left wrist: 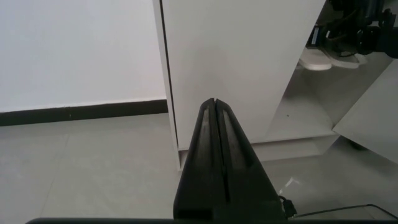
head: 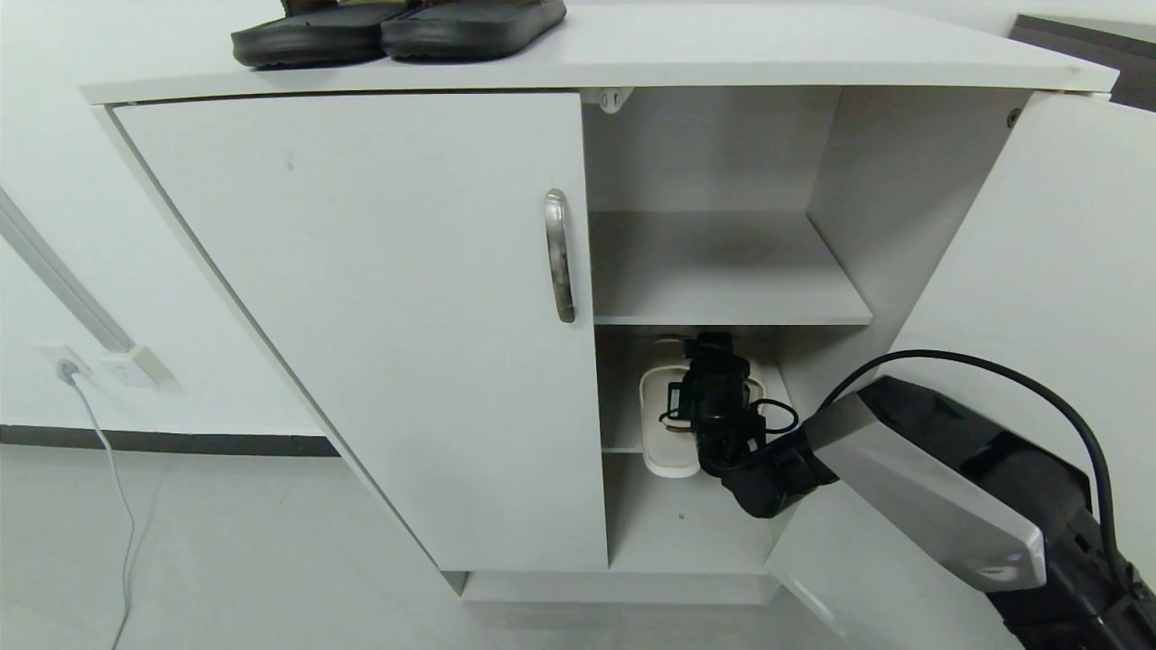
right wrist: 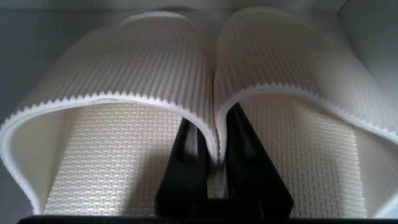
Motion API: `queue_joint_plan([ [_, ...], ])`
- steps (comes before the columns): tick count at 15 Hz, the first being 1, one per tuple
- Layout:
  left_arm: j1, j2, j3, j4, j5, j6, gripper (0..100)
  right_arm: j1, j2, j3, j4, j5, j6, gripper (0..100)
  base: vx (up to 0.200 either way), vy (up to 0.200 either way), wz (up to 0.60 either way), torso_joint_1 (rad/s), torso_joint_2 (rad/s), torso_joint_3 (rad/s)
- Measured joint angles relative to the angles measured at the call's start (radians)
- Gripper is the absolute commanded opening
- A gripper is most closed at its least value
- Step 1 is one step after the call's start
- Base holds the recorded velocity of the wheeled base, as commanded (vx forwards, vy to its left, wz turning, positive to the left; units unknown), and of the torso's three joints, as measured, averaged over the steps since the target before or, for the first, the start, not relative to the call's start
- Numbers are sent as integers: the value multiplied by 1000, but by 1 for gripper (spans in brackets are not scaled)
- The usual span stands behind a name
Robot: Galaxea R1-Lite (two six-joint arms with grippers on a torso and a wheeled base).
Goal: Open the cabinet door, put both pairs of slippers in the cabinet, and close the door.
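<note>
Step in hand: I'm placing pair one. My right gripper [head: 713, 397] is reaching in past the open right door [head: 1066, 271], inside the cabinet [head: 722, 54] at the lower shelf [head: 619, 449]. It's starting to let go of the white slippers [head: 664, 424], with the two inner strap edges still between the fingers [right wrist: 186, 168].

The white slippers are lying side by side, touching, long axis running front to back, toes toward the cabinet's back wall and heels toward me. I can't tell if the soles are fully seated, and the heels look to be overhanging the shelf edge.

Next move, as I'm judging it: finish releasing, back out straight so the fingers don't drag the straps.

My left gripper [left wrist: 213, 109] is hanging low by the closed left door [head: 361, 316], fingers pressed together, holding nothing.

The black slippers [head: 397, 32] are sitting on the cabinet top, not yet stowed.
</note>
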Motion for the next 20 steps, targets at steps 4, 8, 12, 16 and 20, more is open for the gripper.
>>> queue_joint_plan([
  [4, 0, 0, 0, 0, 0, 0, 0, -3, 9, -11, 8, 0, -1, 100, 0, 0, 0, 0, 0, 0],
  [8, 0, 0, 0, 0, 0, 0, 0, 9, -23, 81, -24, 1, -2, 100, 0, 0, 0, 0, 0, 0],
  [12, 0, 0, 0, 0, 0, 0, 0, 31, -107, 247, -111, 1, -1, 100, 0, 0, 0, 0, 0, 0],
  [16, 0, 0, 0, 0, 0, 0, 0, 77, -226, 496, -210, 0, 1, 100, 0, 0, 0, 0, 0, 0],
  [20, 0, 0, 0, 0, 0, 1, 0, 156, -393, 792, -308, 0, 7, 100, 0, 0, 0, 0, 0, 0],
])
